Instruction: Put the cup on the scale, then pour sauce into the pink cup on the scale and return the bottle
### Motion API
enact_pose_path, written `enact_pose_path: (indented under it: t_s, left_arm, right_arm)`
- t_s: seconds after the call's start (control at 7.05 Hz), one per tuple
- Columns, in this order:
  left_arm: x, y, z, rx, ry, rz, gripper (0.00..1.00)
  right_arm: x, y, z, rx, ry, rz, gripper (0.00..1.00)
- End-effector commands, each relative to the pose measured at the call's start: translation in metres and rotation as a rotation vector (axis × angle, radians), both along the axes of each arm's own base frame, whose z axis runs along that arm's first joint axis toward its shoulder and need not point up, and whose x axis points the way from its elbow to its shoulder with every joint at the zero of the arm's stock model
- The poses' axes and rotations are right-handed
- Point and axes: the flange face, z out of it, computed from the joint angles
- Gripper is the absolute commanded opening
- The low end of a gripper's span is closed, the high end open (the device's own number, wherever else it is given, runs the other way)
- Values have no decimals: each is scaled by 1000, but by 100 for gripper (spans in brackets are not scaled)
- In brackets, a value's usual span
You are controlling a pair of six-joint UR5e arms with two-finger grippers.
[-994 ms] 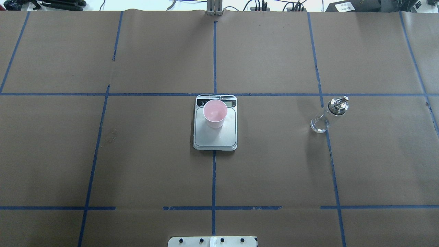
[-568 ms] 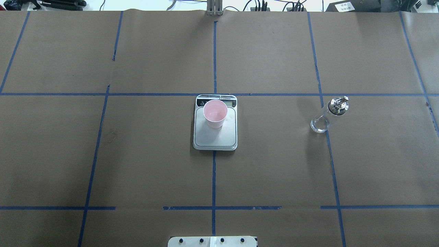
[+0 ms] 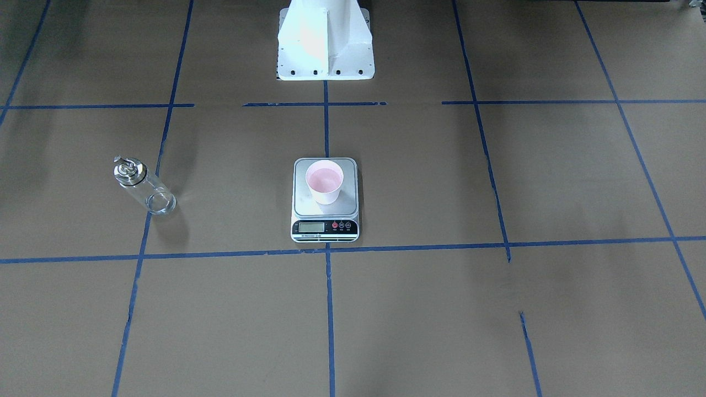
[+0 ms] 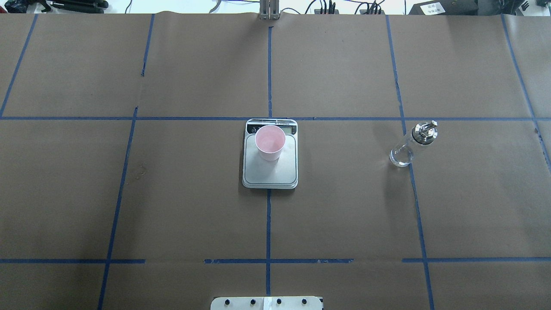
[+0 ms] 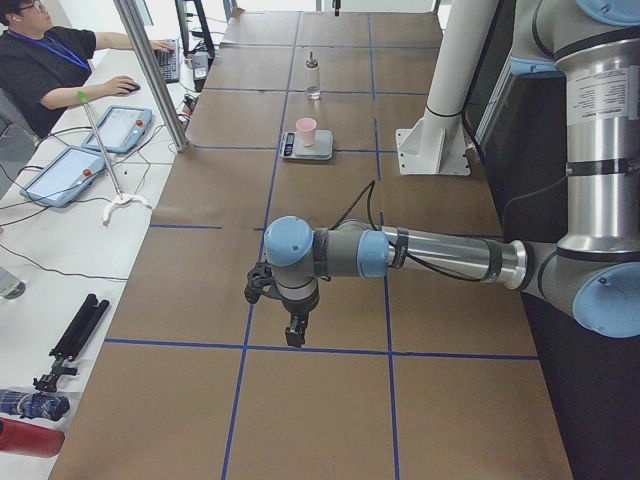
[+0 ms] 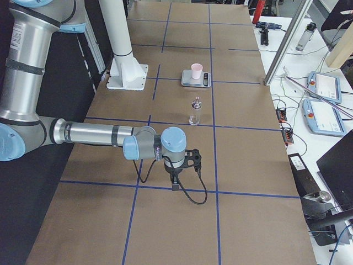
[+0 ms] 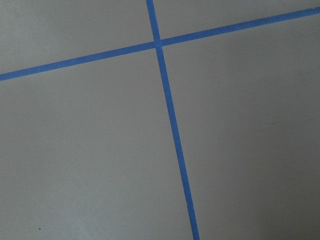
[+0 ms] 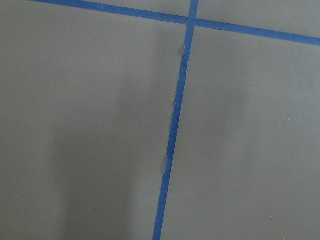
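We saw the small pale pink tapered paper cup (image 4: 270,144) upright on the steel platform of the flat rectangular kitchen scale (image 4: 270,174), which has a black display strip and red buttons. The scale sat mid-table on the blue tape centre line. Whether anything was in the cup, we couldn't tell.

The small clear glass bottle (image 4: 408,148) with the shiny metal cap and spout stood upright on the robot's right side. Its base was on a blue tape line, well apart from the scale, with nothing touching it.

We saw the left gripper (image 5: 295,338) only in the left side view. It hung pointing down over the brown paper-covered table (image 4: 344,215), far from the scale, and we couldn't tell whether it was clenched or released. The right gripper (image 6: 175,186) was the same: side view only, pointing down near a tape crossing, short of the bottle, state unreadable. Both wrist cams showed only paper and tape.

A person (image 5: 45,60) sat at a keyboard at the side bench.
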Motion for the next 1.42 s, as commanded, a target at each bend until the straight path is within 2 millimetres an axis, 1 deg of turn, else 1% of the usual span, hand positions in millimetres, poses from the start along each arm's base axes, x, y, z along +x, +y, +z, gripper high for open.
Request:
enact_pose_path:
  t_s: [0.0, 0.14, 0.28, 0.43, 0.99, 1.28]
  left_arm:
    - [-1, 0, -5, 7, -2, -3, 100]
    - [-1, 0, -6, 9, 2, -3, 100]
    - [-1, 0, -10, 17, 2, -2, 100]
    - [-1, -2, -11, 23, -10, -3, 100]
    - [-2, 0, -9, 19, -12, -2, 100]
    - [-1, 2, -12, 26, -10, 0, 100]
  right_arm:
    - [0, 0, -1, 3, -2, 1, 100]
    - [-1, 3, 0, 0, -17, -2, 100]
    - [-6, 6, -5, -4, -88, -11, 100]
    - [-7, 7, -3, -13, -109, -13, 100]
    - [-7, 7, -3, -16, -109, -12, 100]
    - [-8, 6, -3, -14, -109, -14, 100]
